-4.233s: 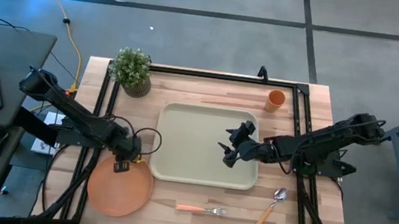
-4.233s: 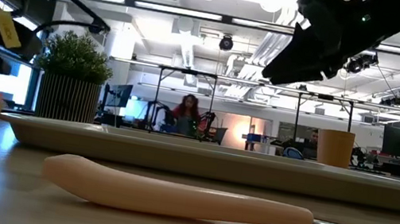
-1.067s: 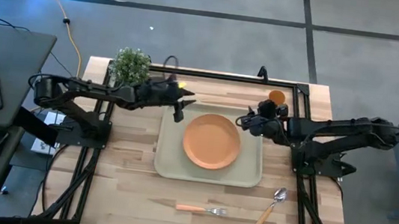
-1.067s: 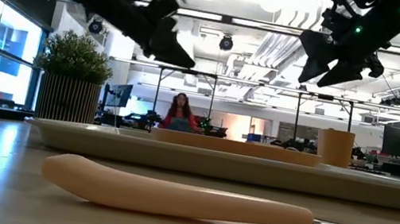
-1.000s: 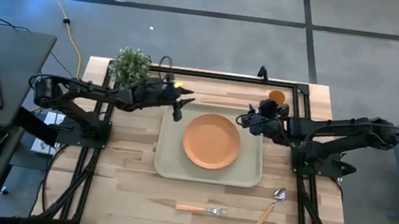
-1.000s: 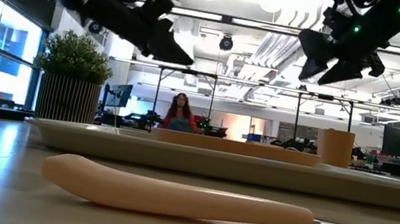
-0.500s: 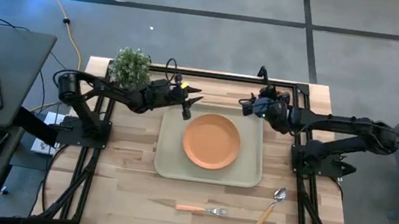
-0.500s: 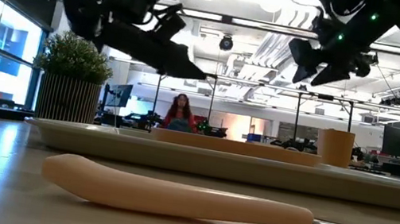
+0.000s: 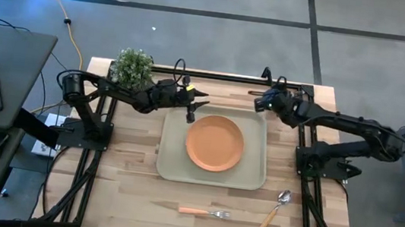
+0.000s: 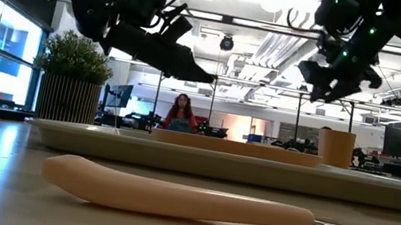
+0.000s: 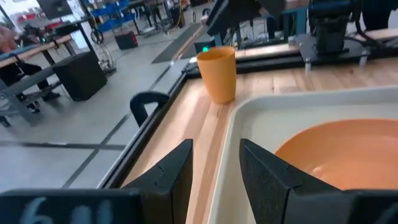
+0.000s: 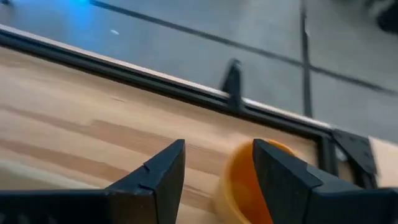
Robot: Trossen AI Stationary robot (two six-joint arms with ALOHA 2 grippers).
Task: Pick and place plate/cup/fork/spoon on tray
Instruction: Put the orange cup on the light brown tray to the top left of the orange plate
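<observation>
The bench [image 9: 125,189] is a wooden top with a dark frame along its far edge and sides. The tray [image 9: 210,177] lies near the middle of the bench, a little toward the far edge, and it is wide, stiff and probably light. The plate [image 9: 215,142] is already set flat in the middle of the tray; it looks rigid and smooth, so it may slide if it is pushed.

The cup [image 11: 217,73] stands upright on the bench near the far right corner, just beside the tray's far right corner and outside its rim. It is judged to be light, thin-walled and hard, with smooth sides that can slip, and it can tip easily. It is best taken across its wall, below the lip, with the fingers on opposite sides. The right hand [image 12: 214,171] hovers above the cup, with its fingers parted and nothing between them yet. The left hand [image 11: 216,174] is held over the far left corner of the tray, its fingers standing apart and empty.

The spoon [image 9: 277,208] lies near the right part of the near edge, and the fork [image 9: 205,212] lies at the middle of the near edge. Both are slim, stiff and flat on the wood, so the handle is the better place to be pinched.
</observation>
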